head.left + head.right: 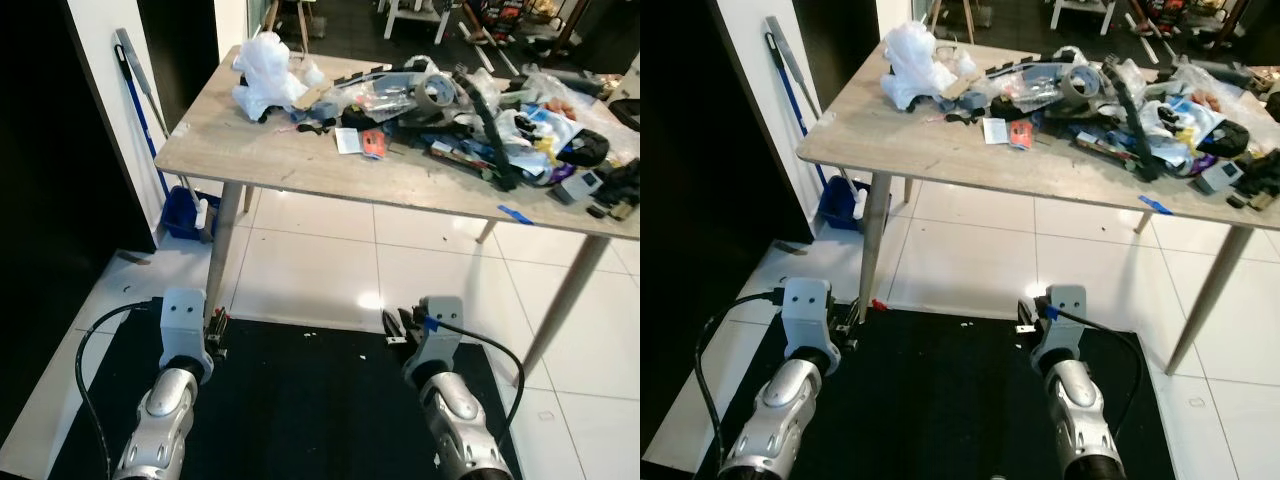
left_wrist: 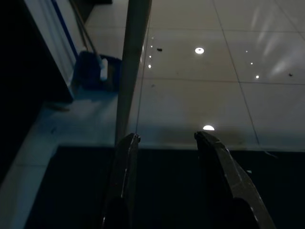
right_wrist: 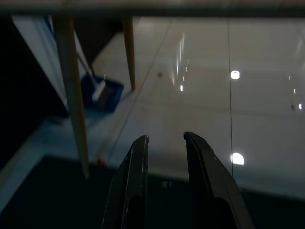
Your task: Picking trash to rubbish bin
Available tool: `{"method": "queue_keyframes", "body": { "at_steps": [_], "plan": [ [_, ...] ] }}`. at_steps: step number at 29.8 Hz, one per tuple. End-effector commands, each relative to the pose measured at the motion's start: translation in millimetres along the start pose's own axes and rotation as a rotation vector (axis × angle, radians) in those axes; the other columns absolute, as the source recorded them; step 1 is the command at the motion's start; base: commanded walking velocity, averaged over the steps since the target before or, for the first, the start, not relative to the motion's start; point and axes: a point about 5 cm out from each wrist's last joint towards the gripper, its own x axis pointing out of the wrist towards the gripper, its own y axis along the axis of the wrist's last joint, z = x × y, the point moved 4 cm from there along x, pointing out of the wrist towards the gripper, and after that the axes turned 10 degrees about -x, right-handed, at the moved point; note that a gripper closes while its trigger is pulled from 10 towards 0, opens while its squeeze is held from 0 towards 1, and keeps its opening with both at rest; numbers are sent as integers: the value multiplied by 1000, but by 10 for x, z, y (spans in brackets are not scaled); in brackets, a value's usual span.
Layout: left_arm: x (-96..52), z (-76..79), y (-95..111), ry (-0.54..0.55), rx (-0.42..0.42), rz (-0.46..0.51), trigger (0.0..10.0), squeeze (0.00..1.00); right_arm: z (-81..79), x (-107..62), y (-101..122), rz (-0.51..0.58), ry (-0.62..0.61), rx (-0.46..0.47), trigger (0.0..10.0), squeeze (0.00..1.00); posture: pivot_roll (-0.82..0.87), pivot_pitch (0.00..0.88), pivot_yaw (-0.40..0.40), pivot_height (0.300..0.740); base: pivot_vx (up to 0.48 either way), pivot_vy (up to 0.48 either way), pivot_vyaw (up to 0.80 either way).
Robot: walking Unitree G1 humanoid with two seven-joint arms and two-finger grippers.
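On the worktop (image 1: 260, 150), up at about twelve to one o'clock from both arms, the trash lies in a long heap (image 1: 470, 110) whose axis runs from the crumpled white plastic bag (image 1: 265, 72) at the far-left end across to the far right edge. It looks like a tangle of wrappers, clear bags, dark straps, a roll of tape and small packets, loose and light. No rubbish bin can be made out. Both arms hang low over the black mat (image 1: 300, 400), well apart from the heap and below it. The left pincer (image 2: 164, 143) and the right pincer (image 3: 164, 143) each have their fingers parted and hold nothing. I judge the right arm nearer the bulk, the left nearer the white bag.
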Motion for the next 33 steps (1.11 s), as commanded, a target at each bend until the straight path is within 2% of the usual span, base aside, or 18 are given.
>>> {"method": "queue_keyframes", "body": {
  "at_steps": [1, 3, 8, 11, 14, 22, 28, 29, 33],
  "plan": [
    [25, 25, 67, -15, 8, 17, 10000, 0, 12, 14, 106, 29, 9, -11, 10000, 0, -19, 136, -46, 740, 281, 0, 0],
    [26, 27, 77, -16, 9, 20, 10000, 0, 11, 15, 124, 34, 10, -13, 10000, 0, -19, 136, -46, 740, 281, 0, 0],
    [124, 16, 456, -15, 15, 134, 10000, 0, 63, 170, 555, 154, -10, -30, 10000, 0, -23, 111, -55, 740, 280, 0, 0],
    [140, 17, 509, -17, 17, 149, 10000, 0, 74, 192, 625, 171, -11, -35, 10000, 0, -24, 101, -57, 740, 281, 0, 0],
    [170, 60, 659, -28, 43, 193, 10000, 0, 107, 234, 759, 204, -28, -50, 10000, 0, -21, 88, -61, 740, 281, 0, 0],
    [173, 156, 933, -41, 40, 276, 10000, 0, 83, 252, 948, 249, -33, -63, 10000, 0, -21, 82, -66, 740, 283, 0, 0],
    [164, 185, 976, -51, 42, 285, 10000, 0, 86, 251, 997, 259, -36, -63, 10000, 0, -26, 82, -71, 740, 285, 0, 0],
    [161, 200, 1004, -51, 42, 293, 10000, 0, 96, 250, 995, 252, -35, -19, 10000, 0, -27, 84, -76, 740, 285, 0, 0],
    [164, 254, 1060, -59, 59, 309, 10000, 0, 113, 247, 1057, 268, -44, -62, 10000, 0, -31, 85, -79, 740, 285, 0, 0]
  ]
}}
